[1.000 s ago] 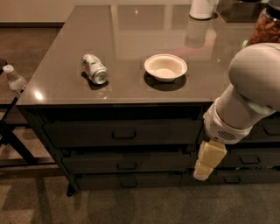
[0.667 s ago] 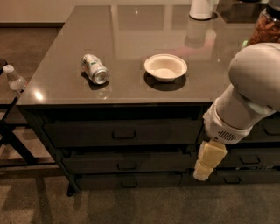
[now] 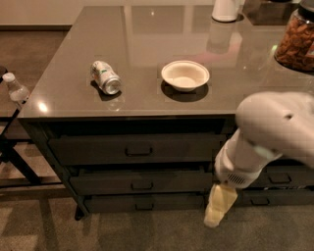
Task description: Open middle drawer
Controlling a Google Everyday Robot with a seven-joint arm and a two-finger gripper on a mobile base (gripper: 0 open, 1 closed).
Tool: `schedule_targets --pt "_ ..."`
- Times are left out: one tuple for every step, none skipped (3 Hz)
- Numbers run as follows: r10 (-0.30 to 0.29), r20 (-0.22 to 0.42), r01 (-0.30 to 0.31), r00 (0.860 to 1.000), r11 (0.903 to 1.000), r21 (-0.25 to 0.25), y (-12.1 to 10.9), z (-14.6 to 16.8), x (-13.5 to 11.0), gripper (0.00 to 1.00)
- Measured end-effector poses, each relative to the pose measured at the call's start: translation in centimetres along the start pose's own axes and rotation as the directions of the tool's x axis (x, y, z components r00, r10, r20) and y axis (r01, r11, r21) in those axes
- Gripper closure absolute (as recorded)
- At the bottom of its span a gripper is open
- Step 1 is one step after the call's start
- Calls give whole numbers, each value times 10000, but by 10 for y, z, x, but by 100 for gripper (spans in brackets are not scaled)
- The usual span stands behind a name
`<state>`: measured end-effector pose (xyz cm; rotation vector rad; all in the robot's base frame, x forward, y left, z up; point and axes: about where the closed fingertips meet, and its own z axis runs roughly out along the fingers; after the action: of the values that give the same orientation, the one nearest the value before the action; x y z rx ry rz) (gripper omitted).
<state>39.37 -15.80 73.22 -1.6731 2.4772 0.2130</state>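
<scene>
The middle drawer [image 3: 108, 182] is the dark front between a taller top drawer [image 3: 88, 148] and a slimmer bottom drawer [image 3: 113, 203]. It looks closed, and its small pull handle [image 3: 142, 186] sits at its centre. My cream-coloured gripper [image 3: 216, 215] hangs from the white arm [image 3: 274, 127], pointing down. It is in front of the drawers, to the right of the handle and a little lower, at about the bottom drawer's level. It is not touching the handle.
On the grey counter [image 3: 147, 34] lie a tipped can [image 3: 105, 77] and a white bowl [image 3: 185, 75]. A white container [image 3: 225, 10] and a jar of nuts [image 3: 297, 41] stand at the back right. A second stack of drawers [image 3: 279, 177] is on the right. A plastic bottle [image 3: 15, 89] on a black stand is at the left.
My arm and gripper have moved down and a little left, from beside the middle drawer's level to near the bottom drawer. The drawers and countertop objects have not moved.
</scene>
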Motion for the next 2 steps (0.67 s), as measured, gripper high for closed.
schedule_targets --pt "94 58 -90 9999 9978 -663 12 59 0 0" --pt "94 58 -90 9999 9978 -663 12 59 0 0"
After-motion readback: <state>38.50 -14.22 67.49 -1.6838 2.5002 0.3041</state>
